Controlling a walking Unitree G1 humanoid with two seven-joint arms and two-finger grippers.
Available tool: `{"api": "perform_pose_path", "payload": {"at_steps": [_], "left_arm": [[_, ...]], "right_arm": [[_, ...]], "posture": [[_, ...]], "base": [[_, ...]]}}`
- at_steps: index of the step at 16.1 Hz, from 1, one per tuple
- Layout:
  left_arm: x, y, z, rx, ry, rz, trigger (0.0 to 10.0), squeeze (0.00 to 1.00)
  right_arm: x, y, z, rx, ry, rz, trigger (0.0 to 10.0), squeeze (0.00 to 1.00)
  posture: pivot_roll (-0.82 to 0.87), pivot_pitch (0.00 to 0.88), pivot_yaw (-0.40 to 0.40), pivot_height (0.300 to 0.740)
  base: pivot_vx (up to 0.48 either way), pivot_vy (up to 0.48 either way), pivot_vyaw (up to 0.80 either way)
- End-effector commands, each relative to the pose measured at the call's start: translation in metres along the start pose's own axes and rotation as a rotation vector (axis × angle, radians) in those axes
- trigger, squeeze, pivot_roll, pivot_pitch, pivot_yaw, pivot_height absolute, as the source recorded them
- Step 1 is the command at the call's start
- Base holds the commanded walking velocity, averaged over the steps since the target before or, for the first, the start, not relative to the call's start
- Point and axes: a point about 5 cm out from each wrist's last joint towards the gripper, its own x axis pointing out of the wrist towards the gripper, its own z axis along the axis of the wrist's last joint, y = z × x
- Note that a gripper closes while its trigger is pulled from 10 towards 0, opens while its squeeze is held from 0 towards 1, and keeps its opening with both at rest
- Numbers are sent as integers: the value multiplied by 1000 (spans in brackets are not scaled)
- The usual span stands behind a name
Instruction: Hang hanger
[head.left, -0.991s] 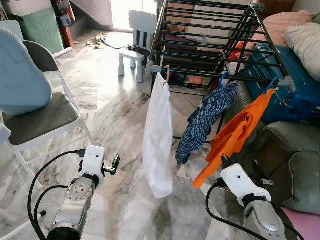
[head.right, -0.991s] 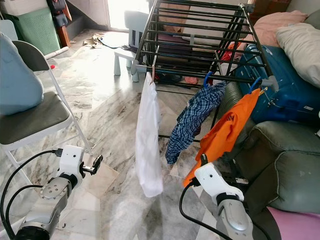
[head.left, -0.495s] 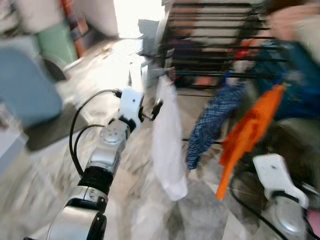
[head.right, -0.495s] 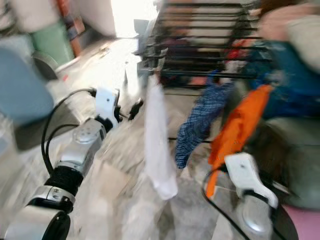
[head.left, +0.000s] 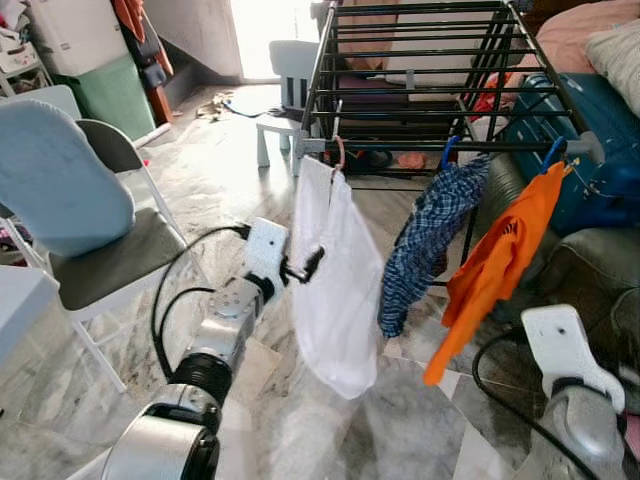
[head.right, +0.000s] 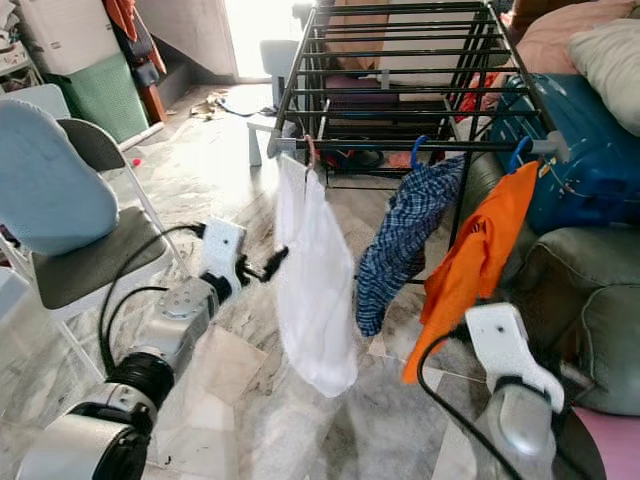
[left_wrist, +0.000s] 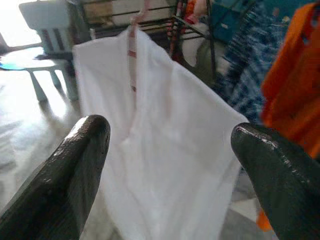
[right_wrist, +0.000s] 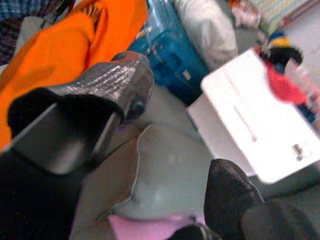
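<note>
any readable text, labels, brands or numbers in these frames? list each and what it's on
None can be read.
Orange shirt on the drying rack: a dark print on the chest, too small and creased to read.
White box in the right wrist view: a small mark near one edge, too blurred to read.
White garment in front of the left gripper: no print that I can make out.

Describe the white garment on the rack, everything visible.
The white garment is thin, plain, slightly sheer-looking cloth, hanging limp from a pinkish hanger hooked on the front rail of the black drying rack. It drapes in long folds, its rounded lower end clear of the marble floor. It is leftmost of three hung items, beside a blue plaid shirt. The left gripper is at its left edge with jaws open; contact cannot be told.
</note>
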Motion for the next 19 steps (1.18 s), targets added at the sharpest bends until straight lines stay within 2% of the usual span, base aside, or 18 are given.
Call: {"api": "perform_pose_path", "payload": {"at_steps": [1,3,4,6,8,12,15,19], "left_arm": [[2,4,7,-4,-29,1,10000,0],[4,1,7,-13,-29,-3,10000,0],[5,-1,8,-12,-30,-9,10000,0],[8,-4,11,-9,-46,-32,10000,0],[7,-2,11,-11,-46,-31,10000,0],[9,-6,10,-19,-44,-51,10000,0],[13,-14,15,-22,-62,-85,10000,0],[9,-11,9,-21,-57,-87,10000,0]], "right_arm": [[1,4,-1,-21,4,23,10000,0],[3,3,-5,-50,38,33,10000,0],[1,3,-6,-34,46,36,10000,0],[-5,7,-7,-109,50,39,10000,0],[-13,11,-12,-6,70,57,10000,0],[-12,9,-12,17,71,24,10000,0],[-5,6,-9,12,54,11,10000,0],[-9,11,-17,-14,82,31,10000,0]], "posture": [[-67,0,53,740],[-94,0,60,740],[-107,0,63,740],[-116,0,71,740],[-121,0,82,740],[-129,0,102,740],[-110,0,109,740],[-97,0,82,740]], "base": [[0,0,0],[0,0,0],[0,0,0],[0,0,0],[0,0,0],[0,0,0],[0,0,-598],[130,0,-800]]}}
